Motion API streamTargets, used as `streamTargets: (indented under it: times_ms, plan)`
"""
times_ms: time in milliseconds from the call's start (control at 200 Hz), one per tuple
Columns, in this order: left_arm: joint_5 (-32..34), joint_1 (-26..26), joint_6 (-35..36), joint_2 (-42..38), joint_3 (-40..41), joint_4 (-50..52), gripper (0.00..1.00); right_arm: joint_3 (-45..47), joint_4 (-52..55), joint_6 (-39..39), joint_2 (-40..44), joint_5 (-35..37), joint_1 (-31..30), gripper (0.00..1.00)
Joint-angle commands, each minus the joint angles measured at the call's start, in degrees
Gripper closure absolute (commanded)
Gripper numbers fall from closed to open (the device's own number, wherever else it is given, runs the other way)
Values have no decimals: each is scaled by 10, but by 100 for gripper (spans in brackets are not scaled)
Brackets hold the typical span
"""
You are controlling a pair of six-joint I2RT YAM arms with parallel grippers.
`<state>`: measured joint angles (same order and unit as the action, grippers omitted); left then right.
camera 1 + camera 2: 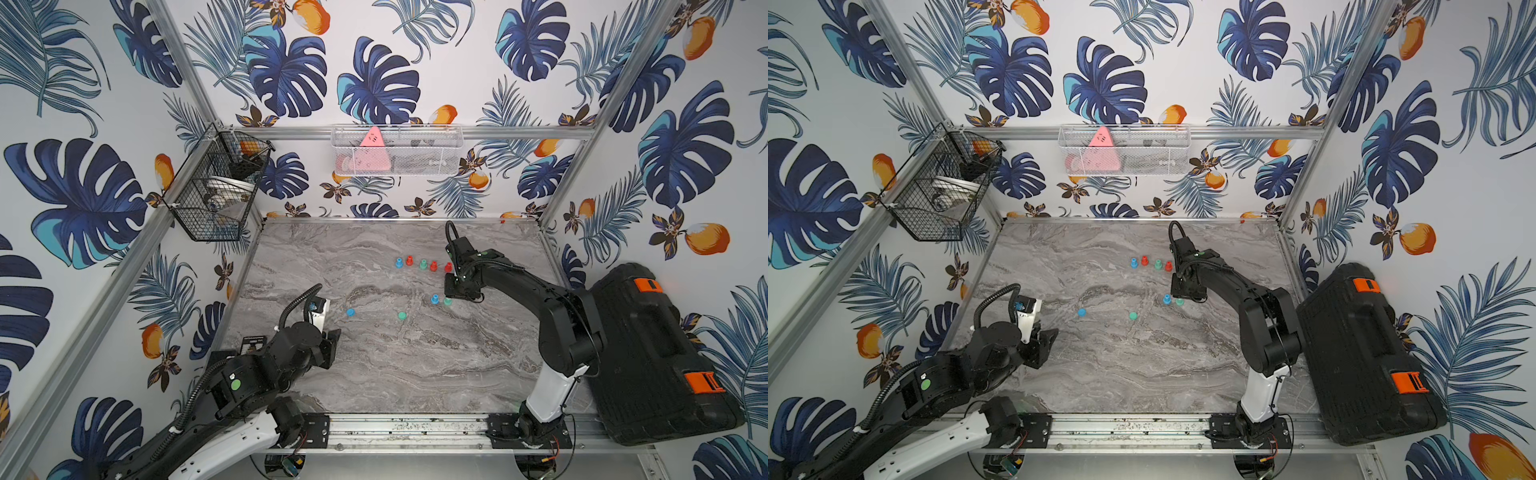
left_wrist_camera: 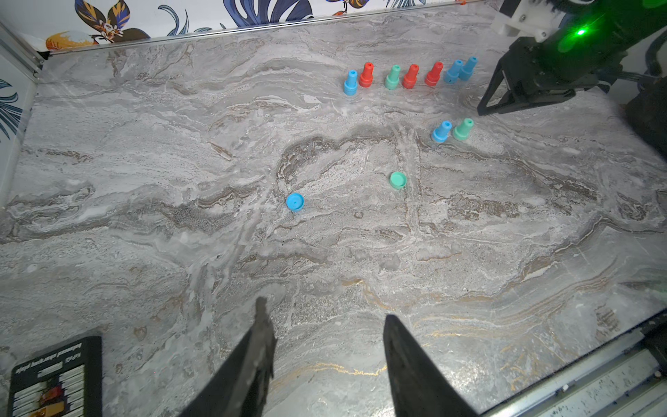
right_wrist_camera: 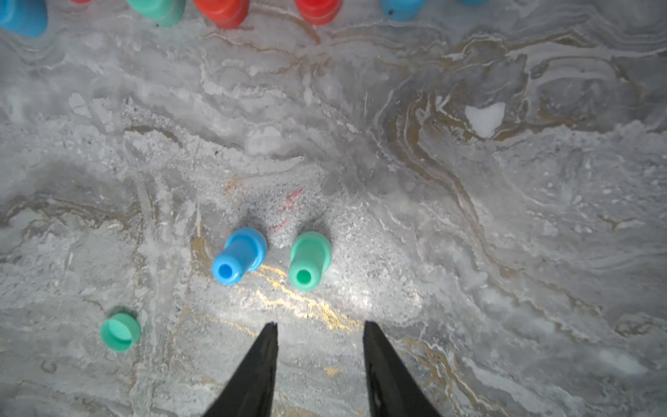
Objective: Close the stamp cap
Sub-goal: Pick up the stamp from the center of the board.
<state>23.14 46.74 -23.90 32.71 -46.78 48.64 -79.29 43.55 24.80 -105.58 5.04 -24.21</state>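
— Where are the caps at this moment?

— You have two of them, both lying loose on the marble table (image 1: 374, 374). The blue cap (image 2: 295, 201) lies about in the middle of the surface, a little toward the left edge. The green cap (image 2: 398, 180) lies near it, on the side of the right edge.

— And the stamps?

— The blue stamp (image 3: 240, 256) and the green stamp (image 3: 309, 260) stand upright just beside each other, wide end down, between the green cap and the right edge. Both are apart from the caps. Behind this pair, closer to the far edge, you see a row of stamps (image 2: 411, 75) in blue, red and green, all standing.

— What about my grippers?

— Your right gripper (image 3: 321, 323) hangs over the surface just beside the pair, on the right-edge side. Its fingers are spread with only bare marble between them, and in the right wrist view the tips are apart from both stamps. Your left gripper (image 2: 325, 308) is near the left edge, in the front half of the surface, well apart from the blue cap. Its fingers are also parted and grasp nothing.
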Motion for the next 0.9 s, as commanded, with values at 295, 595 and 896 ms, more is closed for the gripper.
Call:
streamTargets:
  times_ms: [295, 595, 896]
  plan:
    - [11, 0, 7, -5, 1, -7, 47, -28, 2, -7, -54, -8, 0, 59]
    - [13, 0, 7, -6, 1, -8, 47, -39, 2, -8, -79, -6, 0, 62]
    - [13, 1, 7, -7, 2, -8, 47, -48, 9, -8, -93, 1, -1, 66]
